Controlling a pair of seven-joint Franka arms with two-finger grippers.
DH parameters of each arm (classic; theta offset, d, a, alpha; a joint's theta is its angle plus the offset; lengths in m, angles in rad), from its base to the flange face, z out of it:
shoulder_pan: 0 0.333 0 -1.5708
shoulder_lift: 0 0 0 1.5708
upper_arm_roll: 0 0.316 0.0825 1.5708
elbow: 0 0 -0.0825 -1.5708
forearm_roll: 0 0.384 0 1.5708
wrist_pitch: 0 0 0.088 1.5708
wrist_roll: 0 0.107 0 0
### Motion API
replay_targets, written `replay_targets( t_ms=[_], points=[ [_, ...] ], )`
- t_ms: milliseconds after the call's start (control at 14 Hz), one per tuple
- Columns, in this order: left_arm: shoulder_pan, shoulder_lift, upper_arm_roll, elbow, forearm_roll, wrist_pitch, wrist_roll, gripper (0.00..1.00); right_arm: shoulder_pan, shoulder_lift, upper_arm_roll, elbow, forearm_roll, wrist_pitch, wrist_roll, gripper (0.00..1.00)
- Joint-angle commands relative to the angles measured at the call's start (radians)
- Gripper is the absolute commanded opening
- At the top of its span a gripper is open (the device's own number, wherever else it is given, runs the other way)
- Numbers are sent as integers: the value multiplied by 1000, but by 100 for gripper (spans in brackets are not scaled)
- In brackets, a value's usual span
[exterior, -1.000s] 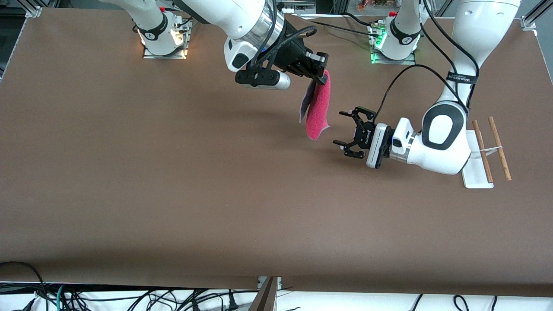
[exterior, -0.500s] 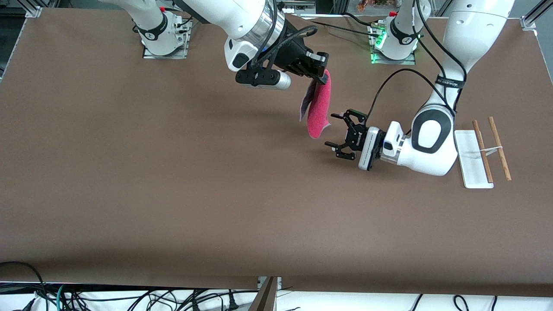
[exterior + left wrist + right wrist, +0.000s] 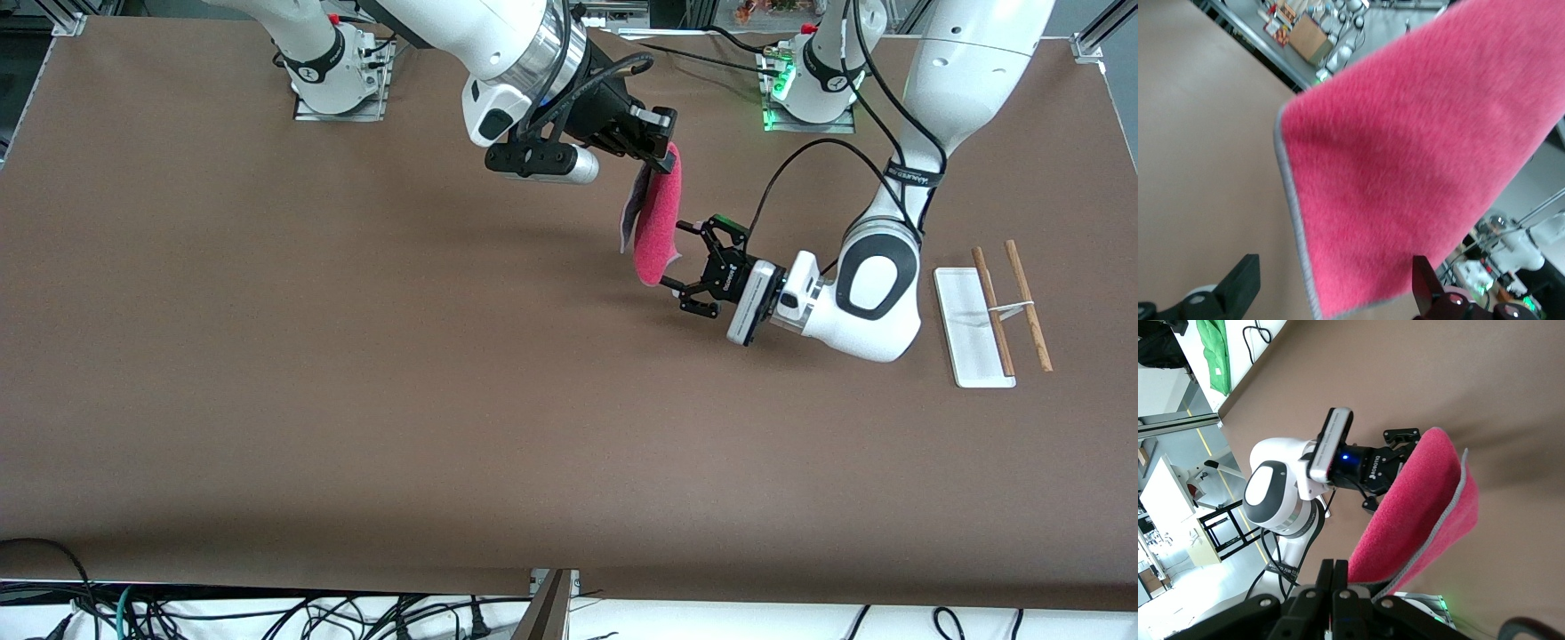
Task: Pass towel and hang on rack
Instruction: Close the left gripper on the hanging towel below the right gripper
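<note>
- the towel (image 3: 656, 227) hangs in the air just right of centre in the upper half of the front view, pinched by its top corner, long axis running pretty much straight down, grey stitched edge showing along one side
- right gripper (image 3: 662, 153) is clamped tight on that top corner, over the middle of the table (image 3: 356, 373), so the cloth just dangles under it
- left gripper (image 3: 692, 268) sits right at the towel's lower end, fingers spread wide and holding nothing, pointing at the cloth from the frame's right
- in the left wrist view the towel (image 3: 1418, 160) fills most of the frame, its bottom hem lying between the two fingertips (image 3: 1238, 283), so I'd say closing now would catch the lower part
- left arm is clearly the nearer one to the rack (image 3: 982, 324), which stands at the right edge of the frame, wooden rods untouched
- writing: small white lettering on the left gripper's body and on a cable strap up the arm, too tiny for me to read
</note>
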Motion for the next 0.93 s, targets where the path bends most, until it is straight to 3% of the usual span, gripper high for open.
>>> replay_targets(
  t_ms=[0, 71, 143, 286, 357, 857],
  points=[
    [3, -5, -3, 2, -72, -45, -9, 100, 5, 10, 3, 26, 18, 4, 18, 0],
    [3, -5, -3, -4, -72, -51, 2, 97, 5, 10, 3, 26, 18, 3, 19, 0],
    [10, -5, -3, -8, -74, -59, 17, 78, 5, 10, 3, 26, 18, 3, 19, 0],
    [16, -6, -3, -5, -74, -79, 25, 15, 5, 10, 2, 26, 18, 3, 19, 0],
    [16, -8, -3, -6, -74, -85, 26, 0, 5, 10, 2, 26, 18, 3, 19, 0],
    [19, -6, -3, -6, -74, -96, 25, 0, 5, 10, 2, 26, 18, 4, 19, 0]
  ],
)
